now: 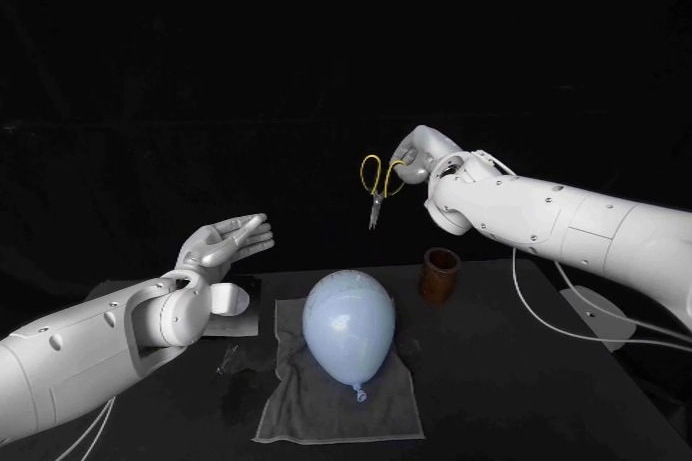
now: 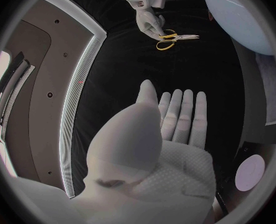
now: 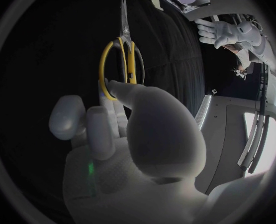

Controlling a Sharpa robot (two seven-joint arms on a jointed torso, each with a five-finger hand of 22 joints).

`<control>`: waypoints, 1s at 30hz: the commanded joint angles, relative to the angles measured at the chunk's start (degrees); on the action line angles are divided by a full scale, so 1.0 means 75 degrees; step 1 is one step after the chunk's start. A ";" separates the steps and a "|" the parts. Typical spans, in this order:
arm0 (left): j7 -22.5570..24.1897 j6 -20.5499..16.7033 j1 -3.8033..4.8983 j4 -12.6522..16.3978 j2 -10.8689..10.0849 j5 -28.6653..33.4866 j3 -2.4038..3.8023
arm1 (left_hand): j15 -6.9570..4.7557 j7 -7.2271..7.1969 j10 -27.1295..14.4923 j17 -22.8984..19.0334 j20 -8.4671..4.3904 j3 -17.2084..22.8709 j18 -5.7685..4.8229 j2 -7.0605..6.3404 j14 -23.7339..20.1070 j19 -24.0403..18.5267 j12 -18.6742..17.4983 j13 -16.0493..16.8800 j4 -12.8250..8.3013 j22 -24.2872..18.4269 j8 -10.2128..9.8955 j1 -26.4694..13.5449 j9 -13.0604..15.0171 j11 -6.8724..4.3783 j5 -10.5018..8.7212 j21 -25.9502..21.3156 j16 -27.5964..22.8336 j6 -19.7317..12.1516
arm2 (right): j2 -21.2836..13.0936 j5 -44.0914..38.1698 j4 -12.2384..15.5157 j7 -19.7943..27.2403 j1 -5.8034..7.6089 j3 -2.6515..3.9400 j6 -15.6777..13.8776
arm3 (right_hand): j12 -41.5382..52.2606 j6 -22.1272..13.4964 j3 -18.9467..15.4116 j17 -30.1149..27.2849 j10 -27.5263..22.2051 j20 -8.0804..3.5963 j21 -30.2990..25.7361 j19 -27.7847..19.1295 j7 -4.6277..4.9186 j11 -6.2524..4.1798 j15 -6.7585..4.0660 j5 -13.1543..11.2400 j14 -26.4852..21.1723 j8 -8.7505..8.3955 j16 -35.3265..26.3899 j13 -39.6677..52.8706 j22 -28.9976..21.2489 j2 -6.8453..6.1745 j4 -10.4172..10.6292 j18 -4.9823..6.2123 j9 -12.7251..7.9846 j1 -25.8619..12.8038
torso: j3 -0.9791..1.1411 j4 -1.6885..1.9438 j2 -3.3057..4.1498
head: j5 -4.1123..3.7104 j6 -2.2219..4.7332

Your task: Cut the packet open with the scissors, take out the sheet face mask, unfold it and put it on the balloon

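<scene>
Above the worktop's [image 1: 577, 401] far right corner, my right hand [image 1: 418, 156] holds the scissors [image 1: 378, 186] by their yellow handles, well clear of the surface. The blades are closed and point down. The right wrist view shows the fingers hooked at one loop rather than set through both. I judge that as a carrying hold, not a cutting one, so the tool could swing on it. The scissors are stiff and light with hard points, and I would seat the fingers properly in the loops before any cut.

My left hand [image 1: 228, 243] hangs raised over the left edge, palm sideways with the fingers straight and close together, and it holds nothing.

The balloon [image 1: 348, 326] lies mid-worktop on a grey towel [image 1: 296, 411], with its knot toward the near edge. It looks very light, likely to roll, and easy to burst, so the blades should keep away from it. A brown cup [image 1: 438, 273] stands just beside its far right.

A dark flat shape [image 1: 245, 327] lies by the towel's left side, partly under my left wrist. It may be the packet, but I cannot tell. I expect such a packet to be thin, slick and floppy, best pinched near one short edge. The mask inside would be limp and easily torn.
</scene>
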 commanded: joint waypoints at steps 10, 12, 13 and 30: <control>-0.0131 -0.0784 0.0277 -0.0833 0.0275 -0.0934 0.0014 | 0.0134 0.0312 -0.0234 -0.0428 -0.0003 -0.0280 -0.0381 -0.0120 -0.0741 -0.1434 0.0055 0.0033 0.0032 -0.0083 -0.0065 -0.0043 0.0030 0.0106 0.0019 -0.0527 -0.0474 -0.0221 | 0.1154 0.1453 -0.0703 0.0414 -0.0637 0.0013 -0.1098 | -0.0014 -0.0060 0.0085 -0.0014 0.0431 0.0017 -0.0055 -0.0065 -0.0003 -0.0369 -0.0056 0.0026 0.0122 0.0041 -0.0049 0.0005 -0.0029 0.0088 -0.0048 0.0075 0.0031 -0.0008 | -0.0005 0.0006 0.0020 | 0.0496 0.0023; -0.0180 -0.0898 0.0312 -0.0922 0.0298 -0.1031 0.0013 | 0.0133 0.0322 -0.0220 -0.0419 -0.0003 -0.0292 -0.0379 -0.0130 -0.0696 -0.1416 0.0058 0.0033 0.0035 -0.0081 -0.0062 -0.0055 0.0034 0.0100 0.0018 -0.0523 -0.0468 -0.0214 | 0.1357 0.1737 -0.0831 0.0526 -0.0724 0.0015 -0.1318 | -0.0014 -0.0060 0.0085 -0.0014 0.0431 0.0017 -0.0055 -0.0065 -0.0003 -0.0369 -0.0056 0.0026 0.0122 0.0041 -0.0049 0.0005 -0.0029 0.0088 -0.0048 0.0075 0.0031 -0.0008 | -0.0022 0.0018 0.0032 | 0.0556 0.0032; -0.0200 -0.0937 0.0326 -0.0953 0.0308 -0.1065 0.0013 | 0.0132 0.0326 -0.0212 -0.0417 -0.0003 -0.0298 -0.0378 -0.0136 -0.0681 -0.1412 0.0059 0.0034 0.0036 -0.0081 -0.0060 -0.0061 0.0037 0.0096 0.0019 -0.0522 -0.0466 -0.0206 | 0.1449 0.1886 -0.0892 0.0593 -0.0761 0.0015 -0.1456 | -0.0014 -0.0063 0.0096 -0.0010 0.0433 0.0017 -0.0046 -0.0059 -0.0002 -0.0368 -0.0055 0.0025 0.0123 0.0043 -0.0047 0.0005 -0.0015 0.0096 -0.0056 0.0072 0.0037 -0.0017 | -0.0030 0.0025 0.0037 | 0.0581 0.0035; -0.0452 -0.1003 0.0436 -0.1046 0.0428 -0.1210 0.0002 | 0.0119 0.0396 -0.0152 -0.0465 0.0001 -0.0346 -0.0405 -0.0167 -0.0716 -0.1718 0.0061 0.0031 0.0041 -0.0119 -0.0047 -0.0105 0.0054 0.0067 0.0018 -0.0599 -0.0496 -0.0195 | 0.2128 0.4343 -0.1095 0.1507 -0.1054 0.0024 -0.2307 | -0.0015 -0.0076 0.0152 -0.0009 0.0442 0.0015 -0.0050 -0.0068 -0.0002 -0.0370 -0.0057 0.0024 0.0127 0.0052 -0.0044 0.0004 -0.0019 0.0107 -0.0117 0.0076 0.0069 -0.0048 | -0.0113 0.0084 0.0082 | 0.0887 0.0090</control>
